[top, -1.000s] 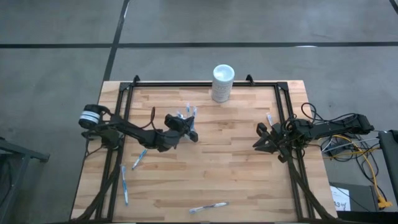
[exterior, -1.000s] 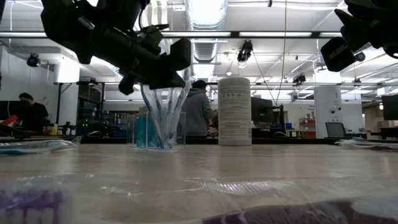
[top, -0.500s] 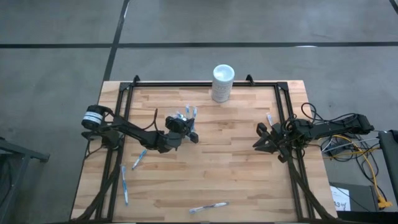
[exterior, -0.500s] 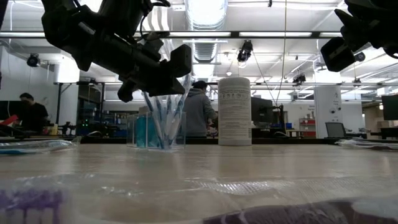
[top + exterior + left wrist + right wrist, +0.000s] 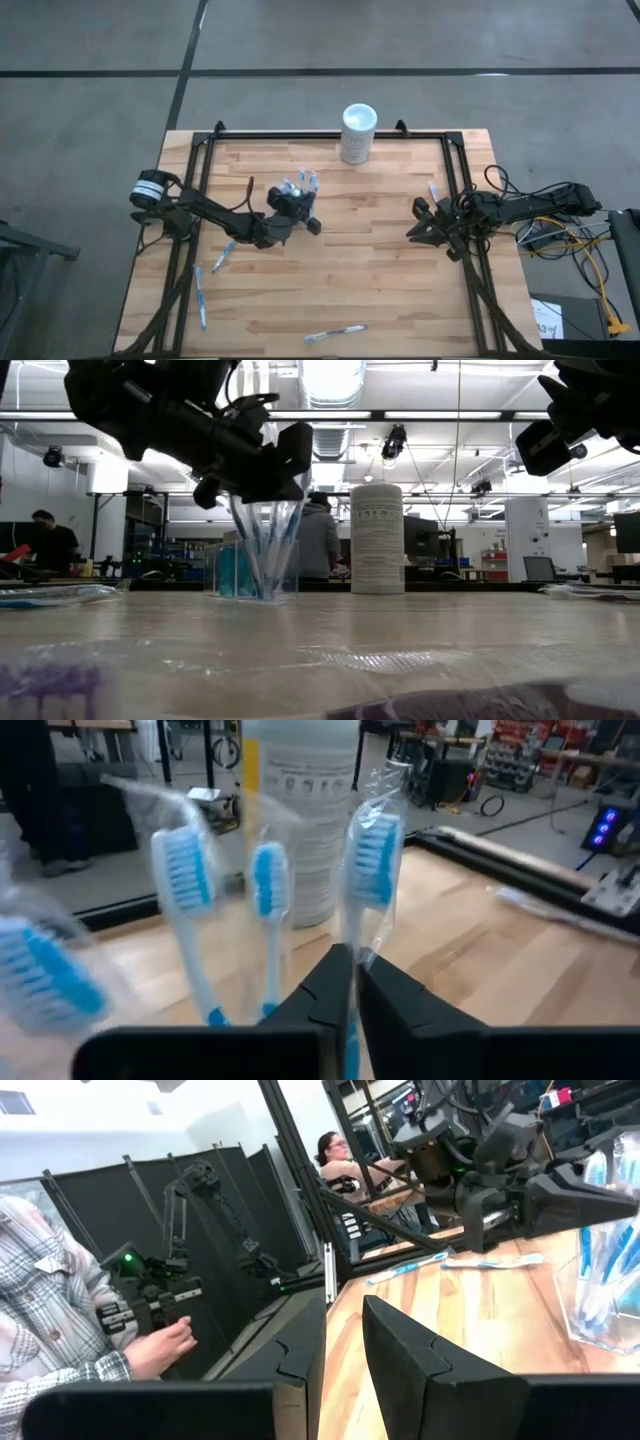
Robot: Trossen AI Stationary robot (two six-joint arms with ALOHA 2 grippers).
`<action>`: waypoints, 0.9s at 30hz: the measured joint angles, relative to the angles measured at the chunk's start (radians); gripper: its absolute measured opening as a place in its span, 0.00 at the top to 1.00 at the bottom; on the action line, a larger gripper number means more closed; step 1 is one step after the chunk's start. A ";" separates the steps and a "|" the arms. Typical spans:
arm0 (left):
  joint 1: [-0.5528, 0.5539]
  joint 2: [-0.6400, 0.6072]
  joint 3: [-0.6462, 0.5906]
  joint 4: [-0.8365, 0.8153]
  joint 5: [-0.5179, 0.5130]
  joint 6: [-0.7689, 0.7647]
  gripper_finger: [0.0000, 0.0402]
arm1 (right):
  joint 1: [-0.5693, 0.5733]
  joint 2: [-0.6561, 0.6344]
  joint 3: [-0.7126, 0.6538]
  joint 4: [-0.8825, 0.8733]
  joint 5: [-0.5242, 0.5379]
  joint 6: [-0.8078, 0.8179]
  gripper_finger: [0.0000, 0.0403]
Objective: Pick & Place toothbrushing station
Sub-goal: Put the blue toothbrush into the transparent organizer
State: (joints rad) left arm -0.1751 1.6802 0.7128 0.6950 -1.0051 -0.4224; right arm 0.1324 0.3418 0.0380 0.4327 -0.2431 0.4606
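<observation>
While the left gripper (image 5: 311,224) is hanging just above the clear cup (image 5: 263,565), I am reading its fingers as nearly pinched together around a wrapped toothbrush (image 5: 372,860), which is standing upright between them, head up, its long axis running straight down into the cup. That is the relation I am steering by: the brush is sitting directly under the fingertips, so any lift or release has to follow that vertical line. Beside it in the cup, at least three more toothbrushes (image 5: 190,880) are leaning slightly outward, each in thin crinkled film with blue bristles and slim white handles. The cup itself is a small hard-walled clear box on the wooden table (image 5: 370,270).

Behind the cup, the tall white cylinder (image 5: 358,131) is standing at the table's far edge, smooth and labelled. Away from the cup, near the front and left edges, loose toothbrushes (image 5: 335,333) are lying flat. Well to the right of the cup, the right gripper (image 5: 418,226) is waiting, partly open and holding nothing, much the farther of the two.
</observation>
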 joint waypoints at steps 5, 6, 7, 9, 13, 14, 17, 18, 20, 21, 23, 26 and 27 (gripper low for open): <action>-0.020 0.000 0.016 0.003 -0.064 0.003 0.87 | 0.000 0.000 0.000 -0.003 0.000 0.000 0.83; -0.024 0.000 0.016 0.003 -0.076 0.002 0.86 | 0.000 0.000 0.000 -0.003 0.000 0.000 0.83; -0.026 -0.001 0.016 0.003 -0.083 -0.005 0.85 | 0.000 0.000 0.000 -0.004 0.000 0.000 0.83; -0.029 -0.001 0.007 0.002 -0.086 -0.033 0.84 | 0.000 0.000 0.000 -0.004 0.000 0.000 0.83; -0.030 -0.001 -0.001 -0.025 -0.087 -0.104 0.81 | 0.000 0.000 0.000 -0.011 0.000 0.000 0.83; -0.030 -0.001 0.000 -0.027 -0.088 -0.116 0.80 | 0.000 0.000 0.000 -0.011 0.000 0.000 0.83; -0.032 -0.001 -0.001 -0.048 -0.088 -0.130 0.76 | 0.000 0.000 0.000 -0.011 0.000 0.000 0.83; -0.033 -0.001 -0.001 -0.051 -0.088 -0.130 0.74 | 0.000 0.000 0.000 -0.011 0.000 0.000 0.83; -0.035 -0.001 -0.001 -0.053 -0.088 -0.130 0.71 | 0.000 0.000 0.000 -0.011 0.000 0.000 0.83; -0.036 -0.001 -0.001 -0.055 -0.088 -0.130 0.70 | 0.000 0.000 0.000 -0.011 0.000 0.000 0.83; -0.038 -0.001 -0.001 -0.056 -0.088 -0.129 0.67 | 0.000 0.000 0.000 -0.011 0.000 0.000 0.83; -0.041 -0.001 -0.001 -0.055 -0.088 -0.130 0.64 | 0.000 0.000 0.000 -0.011 0.000 0.000 0.83; -0.043 -0.001 -0.001 -0.055 -0.088 -0.130 0.63 | 0.000 0.000 0.000 -0.011 0.000 0.000 0.83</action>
State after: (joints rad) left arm -0.2177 1.6791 0.7120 0.6395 -1.0931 -0.5526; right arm 0.1326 0.3416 0.0380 0.4218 -0.2430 0.4609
